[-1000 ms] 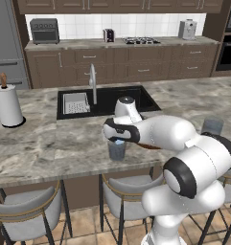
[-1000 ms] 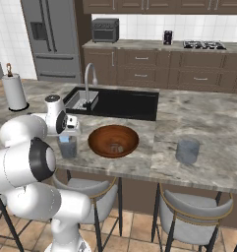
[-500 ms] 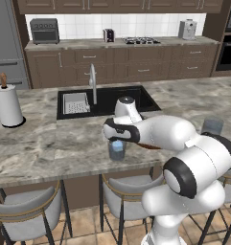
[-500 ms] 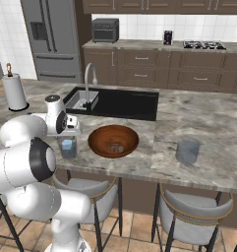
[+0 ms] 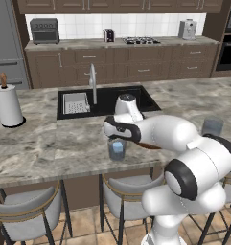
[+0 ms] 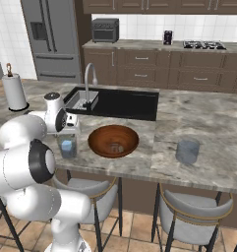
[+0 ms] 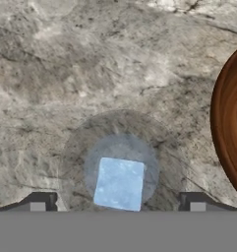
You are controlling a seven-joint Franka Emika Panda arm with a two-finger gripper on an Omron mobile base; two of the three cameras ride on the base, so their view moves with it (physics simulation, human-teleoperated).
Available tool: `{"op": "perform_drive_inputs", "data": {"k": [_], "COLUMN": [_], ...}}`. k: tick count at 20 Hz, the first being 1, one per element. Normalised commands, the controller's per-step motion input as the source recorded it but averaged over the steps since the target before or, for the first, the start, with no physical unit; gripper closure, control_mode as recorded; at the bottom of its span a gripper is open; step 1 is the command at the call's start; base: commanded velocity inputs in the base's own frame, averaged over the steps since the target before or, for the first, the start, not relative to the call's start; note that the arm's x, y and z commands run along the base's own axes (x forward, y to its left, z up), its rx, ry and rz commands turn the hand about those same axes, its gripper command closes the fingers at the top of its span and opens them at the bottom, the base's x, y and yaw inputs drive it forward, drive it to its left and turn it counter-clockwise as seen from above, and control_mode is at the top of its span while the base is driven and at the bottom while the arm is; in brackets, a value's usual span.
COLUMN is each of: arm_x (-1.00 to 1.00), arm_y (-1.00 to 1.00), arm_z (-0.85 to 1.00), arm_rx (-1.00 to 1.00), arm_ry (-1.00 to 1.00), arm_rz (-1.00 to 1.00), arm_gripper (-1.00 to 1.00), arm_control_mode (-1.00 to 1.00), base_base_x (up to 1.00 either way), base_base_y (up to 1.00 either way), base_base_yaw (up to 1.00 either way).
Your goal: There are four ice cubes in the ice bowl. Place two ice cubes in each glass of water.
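Observation:
My gripper hangs open straight above the left glass of water, its fingertips wide on either side of the rim. One pale blue ice cube lies inside that glass, free of the fingers. From the base, the same glass stands under the gripper, just left of the ice bowl. Faint pale ice cubes rest at the bowl's bottom; I cannot tell how many. The other glass stands to the bowl's right.
The stone counter ends at a near edge just in front of the glasses, with stools below. A black sink with its faucet lies behind the bowl. A paper-towel roll stands at the far left.
The jaws have opened wider above the left glass, and the ice cube now lies in the glass. The arm has risen slightly.

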Motion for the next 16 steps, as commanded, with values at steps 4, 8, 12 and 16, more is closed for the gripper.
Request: {"op": "perform_drive_inputs", "data": {"k": [4,8,12,16], "arm_x": [0.0,0.0,-0.02,-0.09], "arm_y": [0.0,-0.09,-0.28,-0.43], "arm_z": [0.45,0.36,0.29,0.2], "arm_rx": [0.04,0.01,0.0,0.0], "arm_ry": [0.0,0.0,0.01,0.05], "arm_rz": [0.0,-0.02,-0.1,-0.17], "arm_gripper": [-1.0,-1.0,-1.0,-1.0], "arm_control_mode": [-1.0,-1.0,-1.0,-1.0], "base_base_x": [0.0,0.0,0.0,0.0], "base_base_y": [0.0,0.0,0.0,0.0], "base_base_yaw": [0.0,0.0,0.0,0.0]}}
